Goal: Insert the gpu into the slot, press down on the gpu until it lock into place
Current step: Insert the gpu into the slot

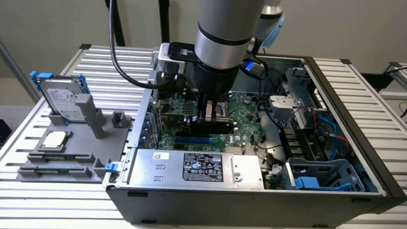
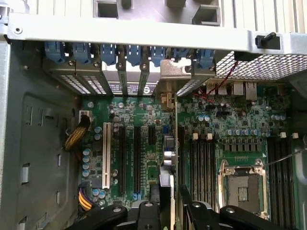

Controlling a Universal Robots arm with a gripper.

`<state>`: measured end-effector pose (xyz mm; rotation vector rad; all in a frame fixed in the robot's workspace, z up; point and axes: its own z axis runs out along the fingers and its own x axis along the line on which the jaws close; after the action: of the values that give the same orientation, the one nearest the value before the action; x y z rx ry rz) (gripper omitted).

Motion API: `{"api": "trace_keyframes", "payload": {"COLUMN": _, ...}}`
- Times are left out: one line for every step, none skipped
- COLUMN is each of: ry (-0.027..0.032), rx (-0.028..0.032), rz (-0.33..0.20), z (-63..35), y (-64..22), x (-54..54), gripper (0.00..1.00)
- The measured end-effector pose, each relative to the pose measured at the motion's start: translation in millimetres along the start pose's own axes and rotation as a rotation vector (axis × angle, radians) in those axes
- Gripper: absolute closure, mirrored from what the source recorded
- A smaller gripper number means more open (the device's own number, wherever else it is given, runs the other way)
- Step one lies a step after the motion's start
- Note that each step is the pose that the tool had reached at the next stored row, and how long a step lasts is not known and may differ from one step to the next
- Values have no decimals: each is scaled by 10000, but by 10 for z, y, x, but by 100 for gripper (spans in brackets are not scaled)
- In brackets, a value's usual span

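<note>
The gpu [image 2: 176, 143] is held upright, edge-on, by the pincer [image 2: 171, 199], which is closed narrowly on its upper edge. It is kept low over the motherboard [image 2: 230, 129], just beside the blue slot [image 1: 190, 140], presumably for alignment.

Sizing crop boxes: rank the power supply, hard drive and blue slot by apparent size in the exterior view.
Largest: power supply.
Then: hard drive.
Smallest: blue slot.

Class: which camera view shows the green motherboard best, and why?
The wrist view: the motherboard lies in plain sight, its slots and CPU socket clear. In the exterior view the arm hides its middle; green patches show around it.
</note>
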<state>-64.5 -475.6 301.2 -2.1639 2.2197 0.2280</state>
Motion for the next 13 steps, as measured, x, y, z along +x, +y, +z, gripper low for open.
{"api": "trace_keyframes", "payload": {"ry": 39, "rx": 1, "rz": 5, "z": 10, "y": 2, "x": -1, "gripper": 74}}
{"api": "trace_keyframes", "payload": {"ry": 74, "rx": 3, "rz": 7, "z": 20, "y": 0, "x": -3, "gripper": 74}}
{"api": "trace_keyframes", "payload": {"ry": 94, "rx": 2, "rz": 7, "z": 29, "y": -1, "x": -5, "gripper": 74}}
{"api": "trace_keyframes", "payload": {"ry": 109, "rx": 2, "rz": 9, "z": 37, "y": -1, "x": -7, "gripper": 74}}
{"api": "trace_keyframes", "payload": {"ry": 122, "rx": -4, "rz": 10, "z": 44, "y": -2, "x": -10, "gripper": 74}}
{"api": "trace_keyframes", "payload": {"ry": 129, "rx": -11, "rz": 11, "z": 52, "y": -2, "x": -13, "gripper": 74}}
{"api": "trace_keyframes", "payload": {"ry": 143, "rx": -17, "rz": 15, "z": 60, "y": 0, "x": -18, "gripper": 74}}
{"api": "trace_keyframes", "payload": {"ry": 156, "rx": -22, "rz": 16, "z": 69, "y": 1, "x": -23, "gripper": 74}}
{"api": "trace_keyframes", "payload": {"ry": 173, "rx": -29, "rz": 18, "z": 77, "y": 2, "x": -29, "gripper": 74}}
{"api": "trace_keyframes", "payload": {"ry": 189, "rx": -35, "rz": 20, "z": 85, "y": 3, "x": -36, "gripper": 74}}
{"api": "trace_keyframes", "payload": {"ry": 208, "rx": -39, "rz": 22, "z": 94, "y": 4, "x": -44, "gripper": 74}}
{"api": "trace_keyframes", "payload": {"ry": 223, "rx": -44, "rz": 23, "z": 102, "y": 4, "x": -51, "gripper": 74}}
{"api": "trace_keyframes", "payload": {"ry": 233, "rx": -50, "rz": 26, "z": 110, "y": 5, "x": -56, "gripper": 74}}
